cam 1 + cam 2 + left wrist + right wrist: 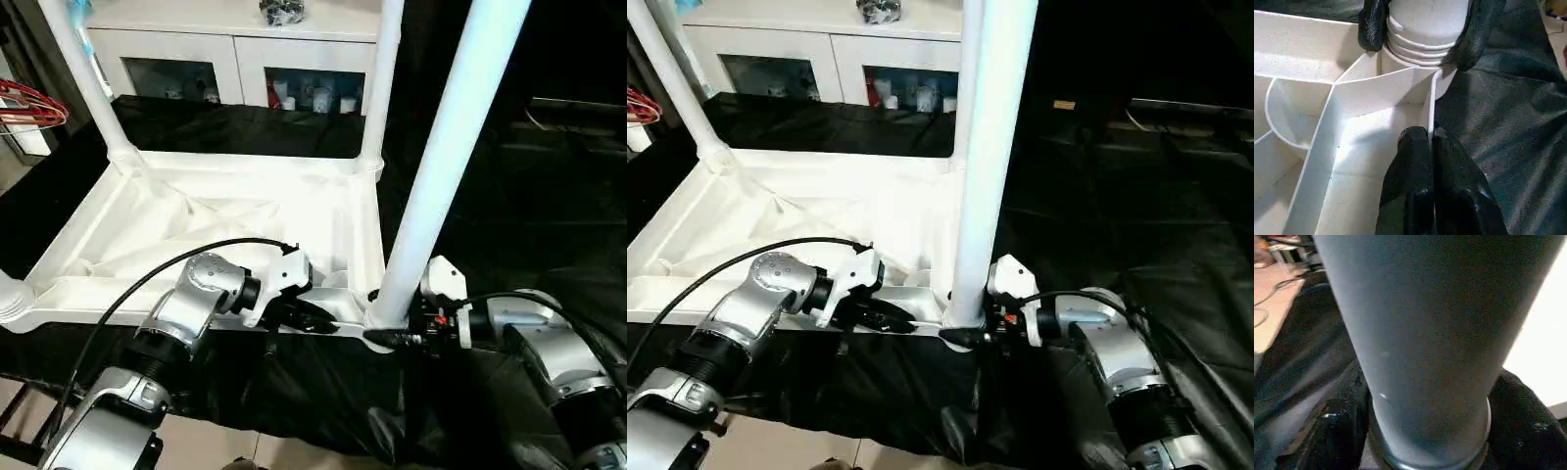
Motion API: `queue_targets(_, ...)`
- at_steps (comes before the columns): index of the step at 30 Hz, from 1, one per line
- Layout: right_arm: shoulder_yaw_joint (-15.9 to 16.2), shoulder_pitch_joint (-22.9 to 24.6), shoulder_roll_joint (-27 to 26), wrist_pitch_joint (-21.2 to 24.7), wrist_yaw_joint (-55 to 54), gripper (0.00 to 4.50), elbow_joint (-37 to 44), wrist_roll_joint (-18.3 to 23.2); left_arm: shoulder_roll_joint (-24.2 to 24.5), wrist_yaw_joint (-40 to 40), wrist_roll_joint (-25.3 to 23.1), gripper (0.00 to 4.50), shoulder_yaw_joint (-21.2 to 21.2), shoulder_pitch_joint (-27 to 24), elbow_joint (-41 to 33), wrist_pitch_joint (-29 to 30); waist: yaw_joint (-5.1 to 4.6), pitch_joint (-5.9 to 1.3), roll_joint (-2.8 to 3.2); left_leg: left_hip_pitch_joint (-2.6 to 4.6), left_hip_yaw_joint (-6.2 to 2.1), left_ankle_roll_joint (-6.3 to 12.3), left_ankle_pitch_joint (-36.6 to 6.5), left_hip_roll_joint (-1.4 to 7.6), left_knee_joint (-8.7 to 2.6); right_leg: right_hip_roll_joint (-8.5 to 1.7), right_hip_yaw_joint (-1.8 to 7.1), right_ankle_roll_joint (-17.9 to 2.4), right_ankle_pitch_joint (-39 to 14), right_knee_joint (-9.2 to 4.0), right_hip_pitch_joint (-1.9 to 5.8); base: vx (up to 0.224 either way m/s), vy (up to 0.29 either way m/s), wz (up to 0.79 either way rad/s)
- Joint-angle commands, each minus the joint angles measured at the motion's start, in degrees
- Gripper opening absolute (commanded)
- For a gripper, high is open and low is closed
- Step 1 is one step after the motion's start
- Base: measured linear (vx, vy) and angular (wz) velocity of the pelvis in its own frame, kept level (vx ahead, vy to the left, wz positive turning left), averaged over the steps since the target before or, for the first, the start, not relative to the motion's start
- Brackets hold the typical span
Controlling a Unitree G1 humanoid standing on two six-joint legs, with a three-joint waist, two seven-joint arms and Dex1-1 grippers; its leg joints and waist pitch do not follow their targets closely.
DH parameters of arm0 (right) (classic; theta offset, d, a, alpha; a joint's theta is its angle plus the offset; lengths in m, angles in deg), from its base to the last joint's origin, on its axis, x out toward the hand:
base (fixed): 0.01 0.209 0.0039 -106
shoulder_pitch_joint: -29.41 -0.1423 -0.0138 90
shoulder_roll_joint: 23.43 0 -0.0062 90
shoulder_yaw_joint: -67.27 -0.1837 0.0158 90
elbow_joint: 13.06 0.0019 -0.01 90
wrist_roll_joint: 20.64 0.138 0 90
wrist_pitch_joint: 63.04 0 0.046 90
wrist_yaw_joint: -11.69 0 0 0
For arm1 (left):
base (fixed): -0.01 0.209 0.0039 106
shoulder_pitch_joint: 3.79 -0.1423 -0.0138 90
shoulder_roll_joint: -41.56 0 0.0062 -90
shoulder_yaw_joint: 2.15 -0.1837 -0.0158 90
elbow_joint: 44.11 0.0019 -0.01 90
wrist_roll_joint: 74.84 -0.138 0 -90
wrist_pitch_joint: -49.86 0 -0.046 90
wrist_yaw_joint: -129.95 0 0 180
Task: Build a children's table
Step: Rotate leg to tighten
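Silver forearms frame the near edge as we work on the children's table, an all-white plastic rectangular top (235, 211) lying upside down, ribbed underside up, on a black-draped bench (549, 196). Four long white tapered tube legs already stand in corner sockets: one at eleven o'clock (83, 78), one at one o'clock (384, 83), one at seven o'clock, and the nearest (446, 166) rising from the near right corner at five o'clock of the top.

Our right gripper (384, 339) reaches in level from the right with its black jaws set either side of that nearest leg's base, just above the socket collar; whether they are pressing or merely bracketing it, we cannot tell. Our left gripper (315, 315) lies level along the near rim from the left, its jaws pinched together on the thin upright rib (1431, 105) beside the same socket, steadying the top.

To seat this leg well, we judge that the left grip should hold the top from sliding, while the right keeps the tube upright and turns or presses it squarely into the socket. A tilted tube risks binding at the collar.
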Motion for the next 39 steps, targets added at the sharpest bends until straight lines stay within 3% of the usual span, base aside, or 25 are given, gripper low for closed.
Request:
queue_targets(1,1.8,0.5,-2.0,0.5,-1.5,2.81,-1.4,-0.8,-2.8,-4.4,1.8,0.00,1.7,1.2,-0.5,-0.6,-0.07,-3.30,-1.08,0.54,-0.51,3.72,-11.3,1.40,-3.99,-2.39,1.52,-13.8,-12.8,-3.75,2.82,0.000,0.000,0.00)
queue_targets(2,1.1,-0.1,-3.4,-0.2,-5.5,2.77,-3.1,-2.2,-3.8,-6.8,1.4,0.00,2.1,1.7,0.3,-0.6,-0.18,-3.27,-0.84,0.57,-0.54,3.43,-11.8,1.34,-4.02,-2.40,1.53,-13.6,-13.4,-3.82,2.79,0.000,0.000,0.00)
queue_targets(5,-0.8,-2.3,-7.5,-2.1,-17.8,2.70,-8.5,-5.8,-6.8,-12.9,0.2,0.00,2.8,3.2,2.4,0.2,-1.20,-3.09,-1.07,0.37,-0.72,1.38,-13.6,0.89,-4.30,-2.43,1.35,-11.8,-18.6,-4.39,2.79,0.000,0.000,0.00)
queue_targets(6,-1.7,-3.5,-9.1,-1.8,-23.1,2.70,-10.8,-6.8,-8.1,-15.8,-0.5,0.00,2.8,3.9,3.5,0.5,-1.69,-3.03,-0.89,0.80,-0.69,0.84,-15.0,0.81,-4.30,-2.30,1.36,-11.1,-20.9,-4.85,2.48,0.000,0.000,0.00)
queue_targets(7,-1.8,-3.6,-9.3,-1.7,-23.8,2.69,-11.0,-6.9,-8.3,-16.1,-0.6,0.00,2.8,4.0,3.7,0.6,-1.96,-3.07,-0.97,0.73,-0.77,0.68,-15.1,0.78,-4.28,-2.33,1.37,-11.0,-21.2,-4.79,2.55,0.000,0.000,0.00)
queue_targets(12,-4.1,-7.0,-16.8,-0.5,-38.0,2.68,-15.9,-8.2,-13.9,-29.0,-2.5,0.00,4.1,7.1,8.3,2.2,-2.48,-3.27,-0.80,0.65,-0.79,0.92,-14.5,0.70,-4.26,-2.09,1.35,-10.7,-20.0,-4.86,2.59,0.000,0.000,0.00)
queue_targets(16,-4.2,-8.7,-19.6,-2.4,-40.2,2.68,-17.8,-8.8,-15.2,-30.6,-3.1,0.00,4.0,7.6,8.9,2.0,-2.56,-3.35,-0.80,0.43,-0.76,1.86,-13.9,0.67,-4.19,-2.21,1.34,-11.4,-17.7,-4.77,2.72,0.000,0.000,0.00)
queue_targets(17,-4.4,-8.9,-20.1,-3.0,-39.8,3.24,-18.0,-8.4,-15.2,-29.9,-3.1,0.00,3.8,7.4,8.7,1.8,-2.61,-3.35,-0.79,0.40,-0.74,2.26,-13.8,0.68,-4.17,-2.17,1.33,-11.5,-17.2,-4.74,2.73,0.000,0.000,0.00)
queue_targets(18,-4.6,-9.2,-20.3,-3.5,-39.6,3.38,-18.2,-8.0,-15.1,-29.4,-3.3,0.00,3.5,7.3,8.6,1.2,-2.59,-3.38,-0.79,0.41,-0.72,2.45,-13.8,0.70,-4.14,-2.20,1.33,-11.7,-16.9,-4.72,2.73,0.000,0.000,0.00)
queue_targets(21,-5.5,-9.3,-19.2,-3.5,-37.5,3.41,-17.5,-6.6,-14.0,-26.1,-3.0,0.00,2.6,6.3,7.4,-0.6,-2.58,-3.44,-0.76,0.36,-0.67,3.20,-13.1,0.78,-4.09,-2.16,1.35,-12.4,-15.0,-4.49,2.82,0.000,0.000,0.00)
queue_targets(25,-4.9,-7.8,-15.4,-4.3,-31.7,3.84,-14.8,-6.4,-12.0,-21.2,-2.0,0.00,1.9,5.1,6.0,-1.7,-2.53,-3.58,-0.78,0.26,-0.65,4.08,-12.0,0.84,-3.91,-2.16,1.35,-13.3,-12.0,-4.15,3.09,0.000,0.000,0.00)
queue_targets(30,-2.5,-3.3,-8.8,-2.9,-18.1,3.84,-8.2,-3.7,-9.4,-12.6,0.7,0.00,1.6,3.8,3.9,-4.5,-1.46,-3.50,-0.70,0.39,-0.48,5.96,-10.6,1.06,-3.74,-2.14,1.38,-14.2,-9.8,-3.91,3.23,0.000,0.000,0.00)
queue_targets(39,0.1,1.3,-0.2,-0.9,-1.7,3.84,0.1,0.2,-4.2,-1.5,2.7,0.00,1.5,3.5,3.0,-4.2,-0.57,-3.22,-0.57,0.53,-0.47,4.32,-13.8,1.40,-4.08,-2.32,1.44,-13.5,-15.2,-4.28,2.85,0.000,0.000,0.00)
